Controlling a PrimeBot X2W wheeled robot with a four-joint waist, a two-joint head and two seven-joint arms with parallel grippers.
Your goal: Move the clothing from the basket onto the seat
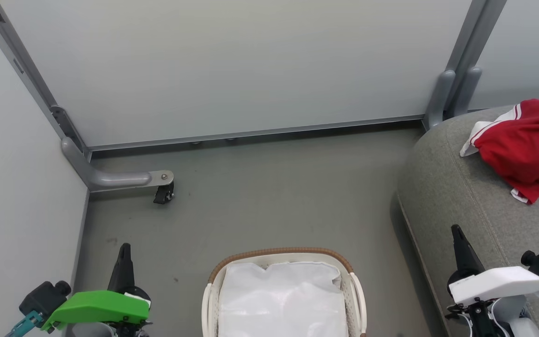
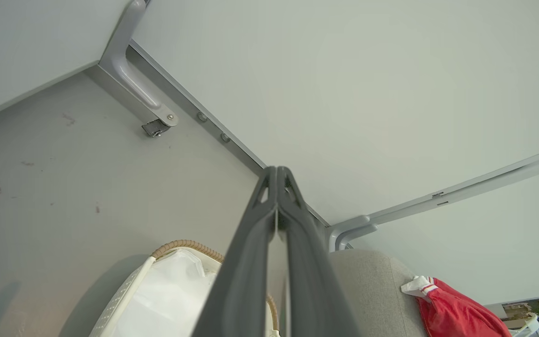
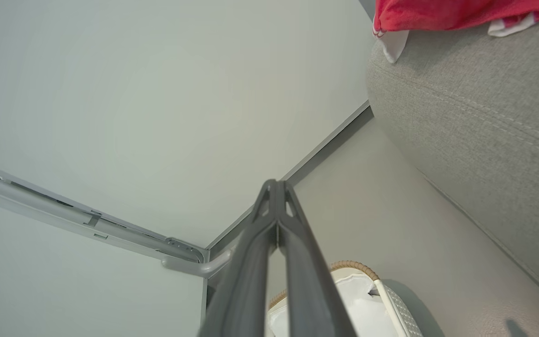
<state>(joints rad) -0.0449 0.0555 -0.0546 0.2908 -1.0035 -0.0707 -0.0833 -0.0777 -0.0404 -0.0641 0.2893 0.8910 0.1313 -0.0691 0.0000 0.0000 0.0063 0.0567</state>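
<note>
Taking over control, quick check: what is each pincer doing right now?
Left pincer: shut, holding nothing.
Right pincer: shut, holding nothing.

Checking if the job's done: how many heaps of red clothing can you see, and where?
1: red clothing heaped on the couch. The basket holds white liner, no red visible; pieces could hide beneath it.
</note>
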